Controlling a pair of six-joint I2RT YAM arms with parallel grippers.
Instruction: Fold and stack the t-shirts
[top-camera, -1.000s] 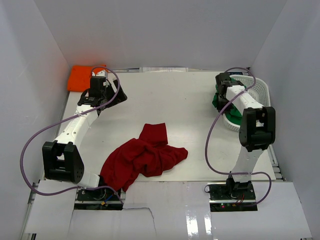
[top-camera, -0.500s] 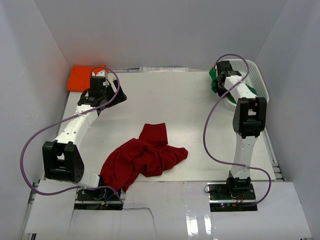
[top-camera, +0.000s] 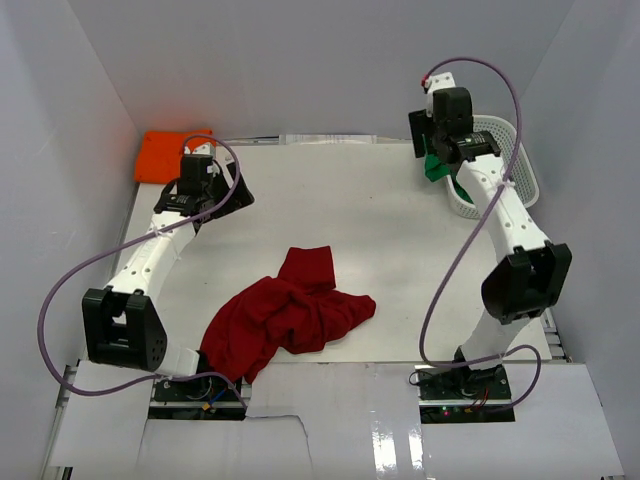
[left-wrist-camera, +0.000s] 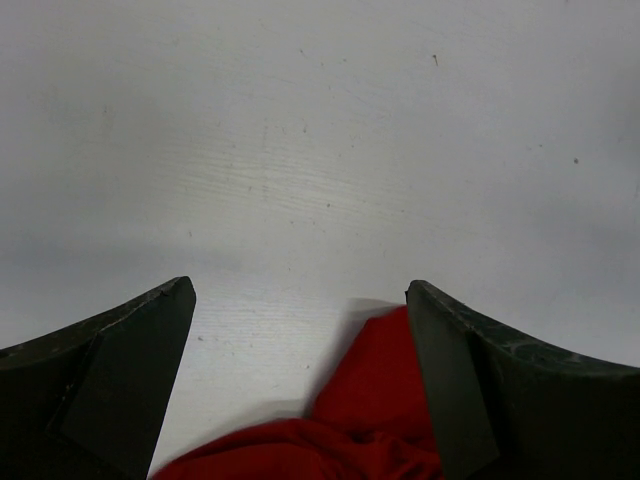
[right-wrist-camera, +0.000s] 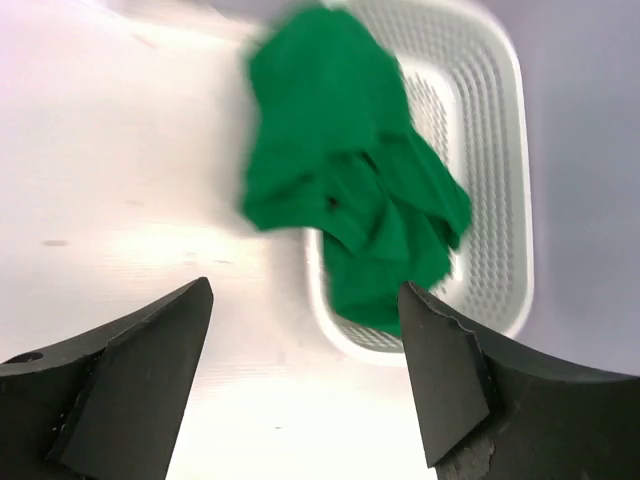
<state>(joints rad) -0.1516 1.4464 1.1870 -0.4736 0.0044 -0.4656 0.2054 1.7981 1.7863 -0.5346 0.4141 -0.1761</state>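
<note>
"T-shirts, top view: where?"
"Red shirt (top-camera: 285, 315): crumpled heap on the table (top-camera: 380, 220), near edge, left of centre. Orange shirt (top-camera: 165, 155): far left corner, a neat flat rectangle. Green shirt (top-camera: 433, 168): far right, spilling over the left rim of the basket (top-camera: 515, 150)."
"Left wrist?"
"Left gripper (left-wrist-camera: 300, 288) spread wide, nothing between the fingers, bare table ahead. A lobe of red shows low in frame. The top view puts the gripper well apart from that heap."
"Right wrist?"
"Right gripper (right-wrist-camera: 305, 288) spread too, empty. Green lies partly in the basket, partly over its rim toward the table. It is bunched and blurred, with no contact with the fingers."
"Handling?"
"Judging by the folds: light, limp cloth, no stiffness. It would sag and trail from a single pinch. Probably best taken at a free edge, hem or shoulder, with two corners for spreading, not the wadded middle. Green might snag the lattice or drag the basket along."
</note>
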